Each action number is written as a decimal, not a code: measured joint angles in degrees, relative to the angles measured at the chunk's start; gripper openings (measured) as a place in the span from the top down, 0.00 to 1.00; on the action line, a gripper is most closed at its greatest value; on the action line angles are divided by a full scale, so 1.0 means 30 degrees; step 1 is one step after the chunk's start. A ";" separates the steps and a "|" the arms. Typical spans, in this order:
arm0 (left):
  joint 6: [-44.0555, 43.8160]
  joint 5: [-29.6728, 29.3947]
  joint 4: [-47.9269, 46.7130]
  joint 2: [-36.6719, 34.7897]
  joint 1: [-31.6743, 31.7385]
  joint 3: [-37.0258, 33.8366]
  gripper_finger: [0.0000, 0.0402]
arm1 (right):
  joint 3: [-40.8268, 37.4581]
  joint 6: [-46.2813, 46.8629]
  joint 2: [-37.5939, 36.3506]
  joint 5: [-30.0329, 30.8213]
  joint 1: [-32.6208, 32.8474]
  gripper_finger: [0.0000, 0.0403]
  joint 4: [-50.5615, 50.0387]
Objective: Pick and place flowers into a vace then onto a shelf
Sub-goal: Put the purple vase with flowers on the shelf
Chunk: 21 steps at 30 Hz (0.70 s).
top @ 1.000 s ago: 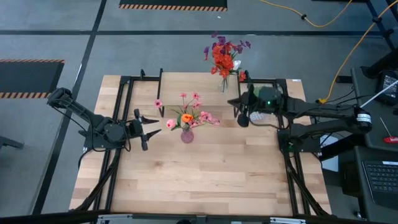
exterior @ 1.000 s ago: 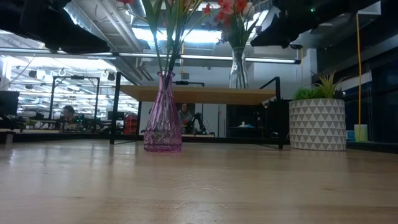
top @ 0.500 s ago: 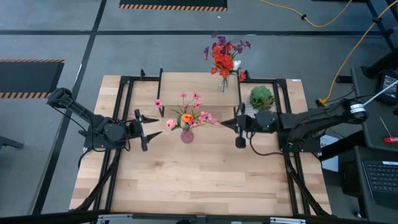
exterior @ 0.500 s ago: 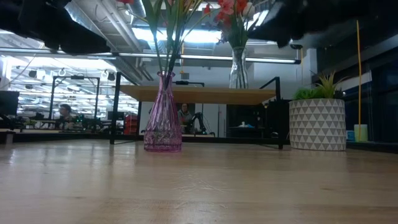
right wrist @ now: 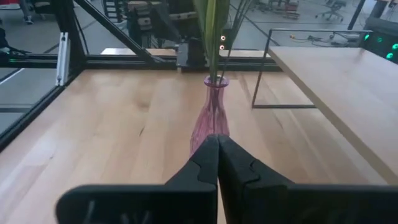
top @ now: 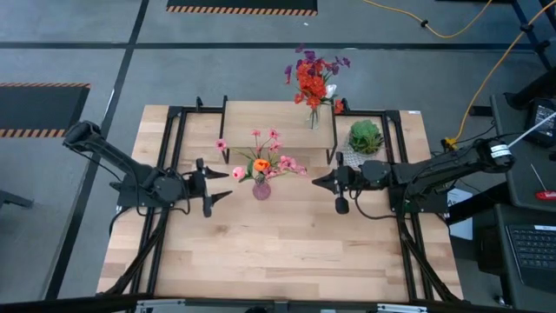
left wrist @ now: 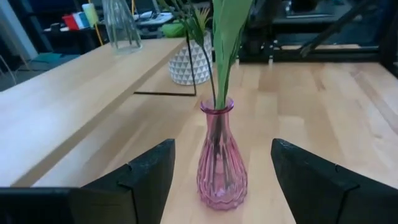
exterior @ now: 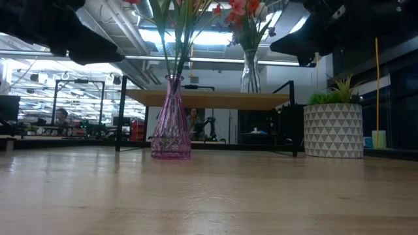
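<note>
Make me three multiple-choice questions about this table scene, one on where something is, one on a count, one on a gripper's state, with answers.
1. Where does the pink vase stand?
A. on the shelf
B. on the table between the grippers
C. on the floor

2. How many vases hold flowers?
A. one
B. two
C. three

3. How is the left gripper?
A. open
B. shut on a stem
C. shut, empty

Answers:
1 B: it stands on the table, with the right gripper on its other side.
2 B: the pink vase, plus the clear vase on the shelf.
3 A: its fingers stand apart, still short of the vase.
</note>
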 joint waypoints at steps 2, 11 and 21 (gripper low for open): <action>-0.0050 0.0007 0.0425 0.0833 0.0155 0.0007 0.35 | 0.0000 0.0189 0.0001 0.0007 0.0165 1.00 0.0085; -0.1993 0.0042 0.2276 0.3711 0.1082 0.0007 0.35 | -0.0007 0.0124 0.0481 0.0015 0.0562 0.99 0.0658; -0.0977 0.2710 0.5638 0.6765 0.3014 0.0355 0.35 | -0.0007 0.0124 0.1275 0.0015 0.0562 0.99 0.1456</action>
